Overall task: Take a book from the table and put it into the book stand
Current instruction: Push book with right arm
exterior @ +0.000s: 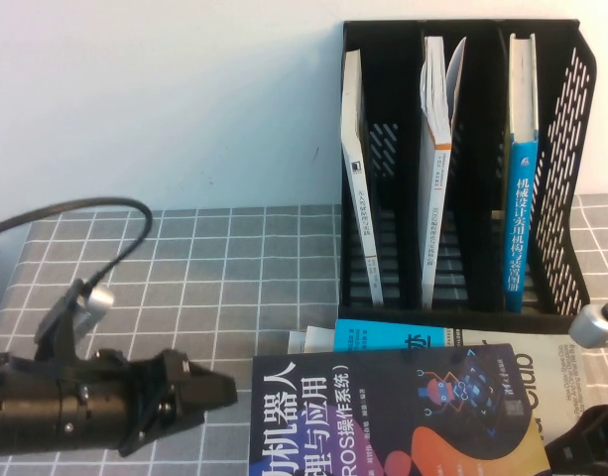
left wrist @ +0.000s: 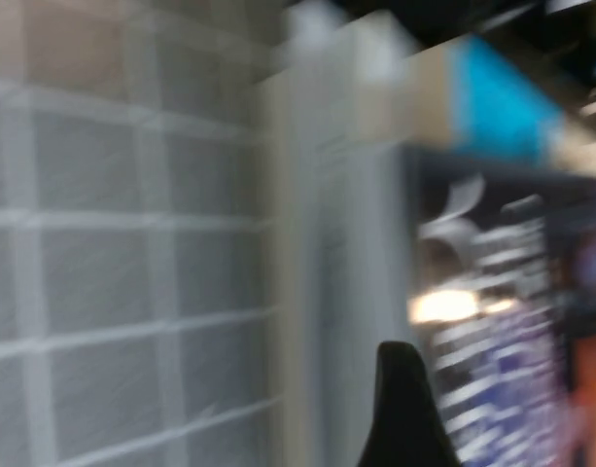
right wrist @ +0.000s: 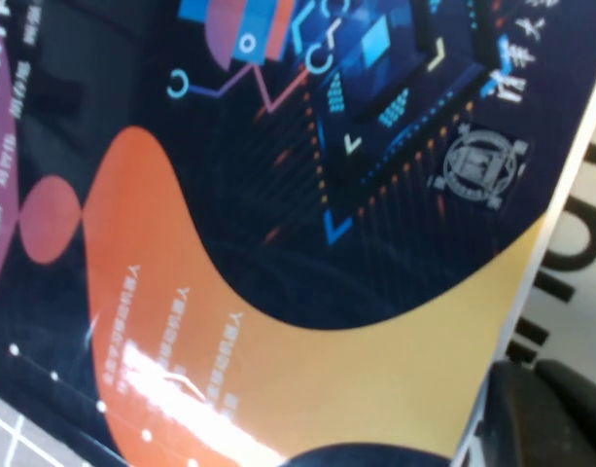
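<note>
The book (exterior: 393,416), navy with white characters and an orange swirl, lies flat at the table's (exterior: 234,258) front, on top of another book. The black book stand (exterior: 462,297) stands upright behind it, one book in each of its three slots. My left gripper (exterior: 224,392) points at the book's left edge, just short of it, and is open; in the blurred left wrist view one dark finger (left wrist: 400,418) shows beside the cover (left wrist: 502,321). My right gripper (exterior: 581,446) is at the book's right edge; its dark tip (right wrist: 550,418) sits against the cover's (right wrist: 278,243) border.
A cyan and white book (exterior: 383,335) lies under the navy one and sticks out behind and to the right. The stand holds a white book (exterior: 358,178), a white and orange one (exterior: 437,169) and a blue-spined one (exterior: 522,198). A black cable (exterior: 85,210) loops at the left.
</note>
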Motion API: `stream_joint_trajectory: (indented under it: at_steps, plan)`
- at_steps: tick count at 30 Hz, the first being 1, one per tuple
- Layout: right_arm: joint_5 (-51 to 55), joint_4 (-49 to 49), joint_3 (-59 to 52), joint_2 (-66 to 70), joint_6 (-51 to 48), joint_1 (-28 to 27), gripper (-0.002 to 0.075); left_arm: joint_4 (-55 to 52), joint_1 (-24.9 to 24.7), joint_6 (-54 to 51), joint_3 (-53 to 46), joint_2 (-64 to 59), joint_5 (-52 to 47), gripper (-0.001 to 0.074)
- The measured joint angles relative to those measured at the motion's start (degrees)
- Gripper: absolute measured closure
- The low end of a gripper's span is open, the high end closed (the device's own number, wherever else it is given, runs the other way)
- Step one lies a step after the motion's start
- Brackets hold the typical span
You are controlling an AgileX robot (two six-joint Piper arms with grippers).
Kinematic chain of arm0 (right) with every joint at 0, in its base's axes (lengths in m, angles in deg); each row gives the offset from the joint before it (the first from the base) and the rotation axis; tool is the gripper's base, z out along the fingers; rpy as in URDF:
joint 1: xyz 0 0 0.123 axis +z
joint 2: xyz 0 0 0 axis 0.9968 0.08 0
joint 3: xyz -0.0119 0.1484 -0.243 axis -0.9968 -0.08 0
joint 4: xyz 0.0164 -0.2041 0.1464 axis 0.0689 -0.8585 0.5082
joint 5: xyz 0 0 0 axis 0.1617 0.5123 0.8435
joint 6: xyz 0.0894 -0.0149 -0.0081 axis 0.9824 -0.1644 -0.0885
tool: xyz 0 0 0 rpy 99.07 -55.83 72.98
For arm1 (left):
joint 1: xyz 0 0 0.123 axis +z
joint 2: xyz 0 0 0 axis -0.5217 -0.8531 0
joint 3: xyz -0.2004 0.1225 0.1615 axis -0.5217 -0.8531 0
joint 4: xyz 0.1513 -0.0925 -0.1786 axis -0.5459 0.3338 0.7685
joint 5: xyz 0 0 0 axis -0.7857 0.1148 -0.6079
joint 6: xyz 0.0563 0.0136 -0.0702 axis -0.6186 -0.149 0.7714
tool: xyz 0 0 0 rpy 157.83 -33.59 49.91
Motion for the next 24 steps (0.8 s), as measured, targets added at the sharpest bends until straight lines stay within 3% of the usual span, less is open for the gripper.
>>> stream_joint_trajectory:
  at_steps: [4,15,24]
  plan:
    - [-0.7,1.3,0.0,0.0,-0.1,0.0,0.0729,-3.1,0.0,1.7,0.0,-2.7,-1.9,0.0329]
    - [-2.1,3.1,-0.7,0.0,-0.3,0.0,0.0729,6.2,0.0,-3.5,-0.1,-12.4,-8.4,0.0235]
    - [-7.8,8.9,-7.2,-1.2,-0.9,0.0,0.0729,18.1,0.0,-17.2,-7.2,-16.1,-16.6,0.0226]
